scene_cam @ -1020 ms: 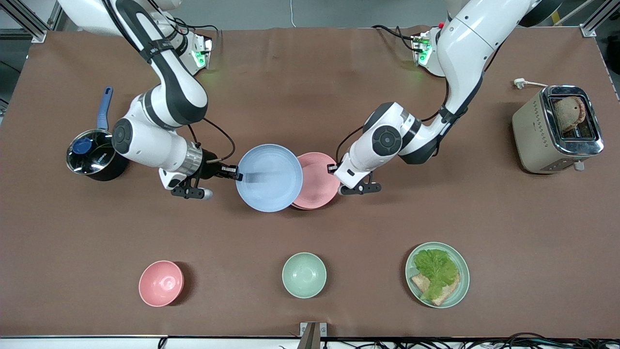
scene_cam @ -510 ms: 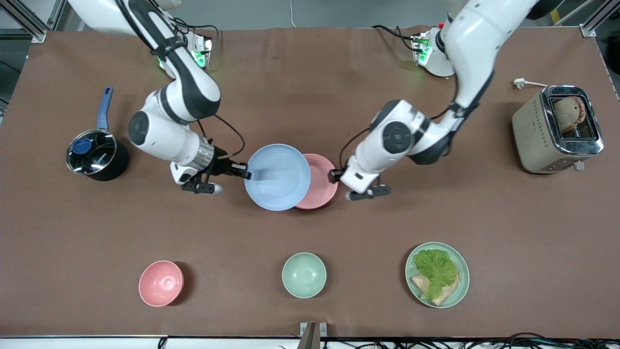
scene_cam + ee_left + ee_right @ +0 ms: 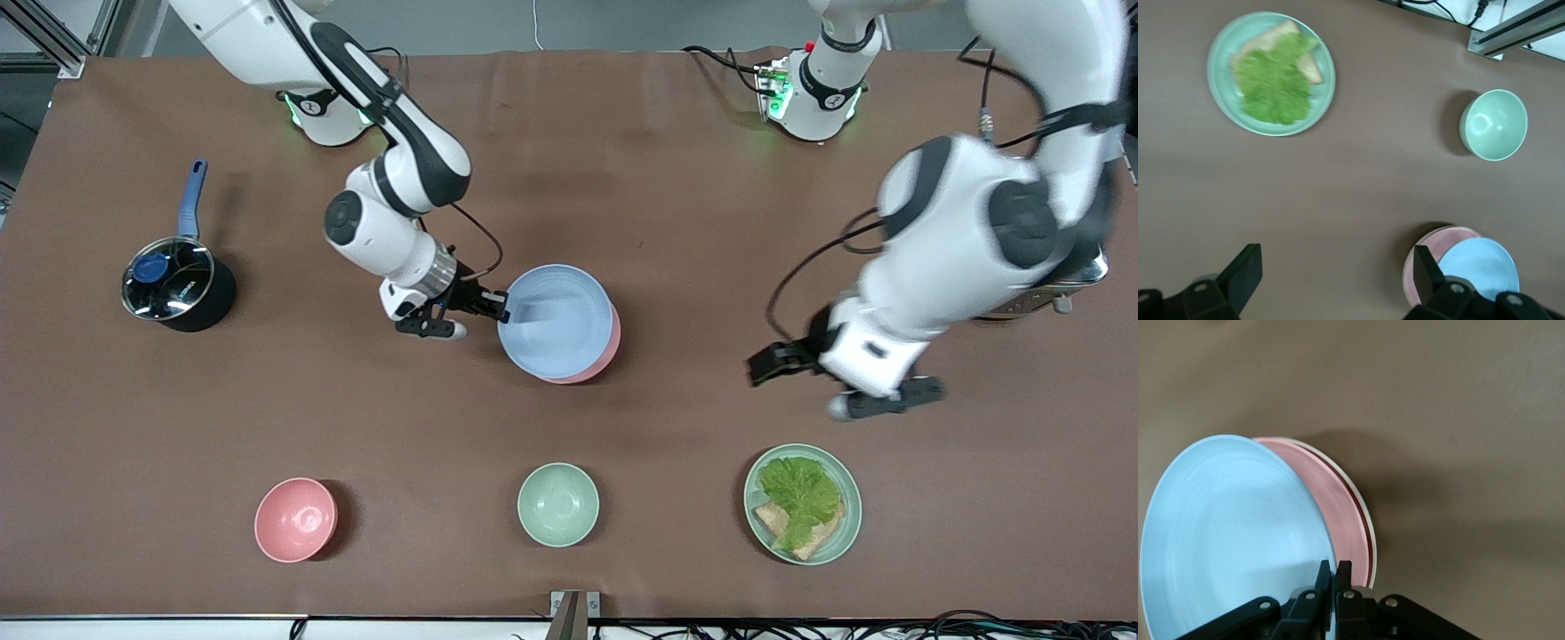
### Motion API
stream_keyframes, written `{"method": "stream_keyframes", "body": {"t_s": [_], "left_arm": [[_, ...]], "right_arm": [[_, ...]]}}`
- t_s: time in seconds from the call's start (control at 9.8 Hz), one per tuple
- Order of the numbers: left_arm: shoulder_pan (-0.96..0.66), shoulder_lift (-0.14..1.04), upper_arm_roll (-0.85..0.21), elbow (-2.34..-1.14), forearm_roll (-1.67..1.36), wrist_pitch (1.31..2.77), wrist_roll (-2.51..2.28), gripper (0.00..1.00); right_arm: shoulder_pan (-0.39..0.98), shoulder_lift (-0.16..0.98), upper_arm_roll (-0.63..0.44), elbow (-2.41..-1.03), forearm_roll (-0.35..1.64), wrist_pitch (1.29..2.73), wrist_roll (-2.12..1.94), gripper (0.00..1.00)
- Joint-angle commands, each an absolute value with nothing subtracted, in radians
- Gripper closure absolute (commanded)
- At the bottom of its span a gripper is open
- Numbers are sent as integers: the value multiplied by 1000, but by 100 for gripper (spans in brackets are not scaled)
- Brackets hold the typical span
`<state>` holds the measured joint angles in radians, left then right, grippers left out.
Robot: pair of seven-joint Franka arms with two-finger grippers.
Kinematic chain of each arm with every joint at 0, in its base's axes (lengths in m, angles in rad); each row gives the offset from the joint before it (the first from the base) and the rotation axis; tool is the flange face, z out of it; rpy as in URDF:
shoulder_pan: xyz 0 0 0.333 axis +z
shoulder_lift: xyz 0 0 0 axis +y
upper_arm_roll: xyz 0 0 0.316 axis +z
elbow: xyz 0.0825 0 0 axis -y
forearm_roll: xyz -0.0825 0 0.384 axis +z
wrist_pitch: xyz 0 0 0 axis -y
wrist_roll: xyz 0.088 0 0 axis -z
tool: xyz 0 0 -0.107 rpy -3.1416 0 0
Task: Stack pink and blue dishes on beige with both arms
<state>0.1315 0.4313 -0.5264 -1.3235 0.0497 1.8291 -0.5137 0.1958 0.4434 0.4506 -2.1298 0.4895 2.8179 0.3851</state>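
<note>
My right gripper (image 3: 502, 307) is shut on the rim of the pale blue plate (image 3: 556, 322) and holds it, tilted, over the pink plate (image 3: 610, 348). Only a crescent of pink shows past the blue. In the right wrist view the fingers (image 3: 1335, 577) pinch the blue plate (image 3: 1231, 533). The pink plate (image 3: 1338, 507) lies on the beige plate (image 3: 1367, 520), of which just a thin cream rim shows. My left gripper (image 3: 766, 366) hangs open and holds nothing, over bare table toward the left arm's end. Its own view shows the stack (image 3: 1425, 257) beside one finger.
A saucepan (image 3: 173, 289) stands toward the right arm's end. The toaster (image 3: 1080, 276) is mostly hidden by the left arm. Along the table edge nearest the front camera sit a pink bowl (image 3: 295, 519), a mint bowl (image 3: 557, 504) and a green plate (image 3: 803, 503) with lettuce and bread.
The left gripper let go of the pink plate and swung up and away toward its end of the table. The right gripper carried the blue plate across until it covers the pink one.
</note>
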Motion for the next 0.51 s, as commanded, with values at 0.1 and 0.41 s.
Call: {"method": "stream_keyframes", "body": {"t_s": [0.1,0.41], "left_arm": [[227,303,-532,-1321,69,1697,-312,0],[252,169,-511,-1333,67,1565,-209,0]], "right_arm": [[215,477,460,-2160,482,2925,408,97],[235,495,460,-2157,482,2941,408,93]]}}
